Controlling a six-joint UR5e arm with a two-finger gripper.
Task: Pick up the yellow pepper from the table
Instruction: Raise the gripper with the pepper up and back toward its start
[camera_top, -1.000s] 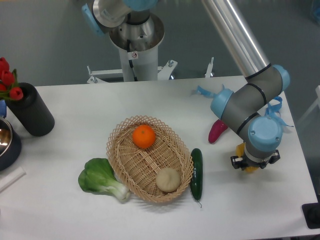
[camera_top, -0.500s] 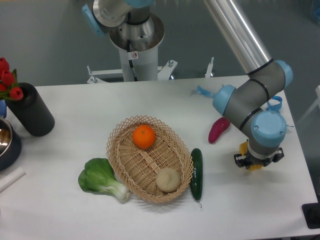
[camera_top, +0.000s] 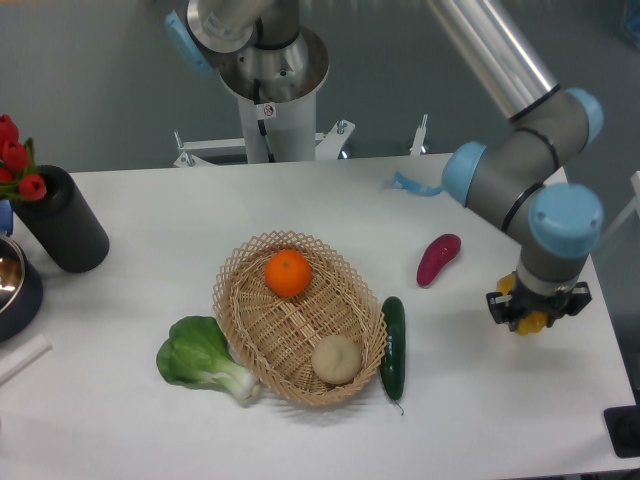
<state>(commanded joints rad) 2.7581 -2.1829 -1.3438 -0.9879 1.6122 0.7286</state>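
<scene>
We see the big flat white table (camera_top: 150, 420) filling most of the view, w/ the grey-and-blue UR5e arm (camera_top: 520, 180) reaching down from top centre to the right side. Next in size: an oval woven wicker basket (camera_top: 245, 330) mid-table, holding a round orange fruit (camera_top: 288, 273) at its far end and a pale beige round item (camera_top: 336, 359) at its near end. A green leafy bok choy (camera_top: 203, 357) lies just beside the basket's left edge; a dark green cucumber (camera_top: 393, 346) lies along its right edge. A black cylindrical vase (camera_top: 60, 220) w/ red tulips (camera_top: 15, 160) stands at far left. A magenta oblong vegetable (camera_top: 438, 258) lies right of the basket, apart from the arm's wrist. The black two-finger gripper (camera_top: 532, 318) sits near the table's right edge, clamped on the glossy yellow pepper (camera_top: 533, 322), which shows only partly between and below the fingers. The pepper is lifted clear of the tabletop.
</scene>
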